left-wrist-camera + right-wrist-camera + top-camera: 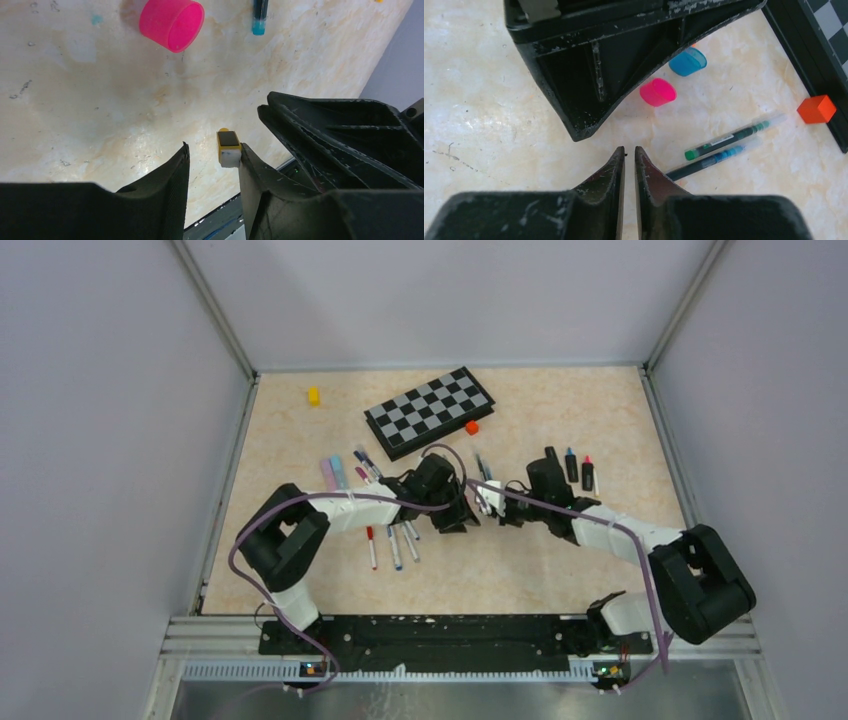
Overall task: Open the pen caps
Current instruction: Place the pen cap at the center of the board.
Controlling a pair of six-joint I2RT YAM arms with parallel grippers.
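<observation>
To the far left of the left claw point(214, 150), a cluster of white-barrelled pens point(392, 545) is lying on the desk point(300, 440). Their coloured ends are suggesting caps in place, though the top view is too small to confirm this. The left claw is standing released, fingers parted, with a small yellow-and-white piece point(229, 148) touching the inner face of one finger only; whether this piece is a cap cannot be told. Ahead of this claw, a loose pink cap point(172, 24) is lying on its side. Just beside the left claw, almost tip to tip, the right claw point(629, 150) is standing clenched on nothing. Ahead of it, the pink cap and a blue cap point(687, 61) are lying detached. To its right, a green pen point(734, 137) and a blue pen point(706, 162) are lying side by side, both with clear caps over their tips, near an orange block point(817, 109). By judgement, the task is partly done: at least two caps are off, while the pens left of the left claw are probably awaiting opening and the black highlighters point(571, 465) beyond the right claw appear already open.
</observation>
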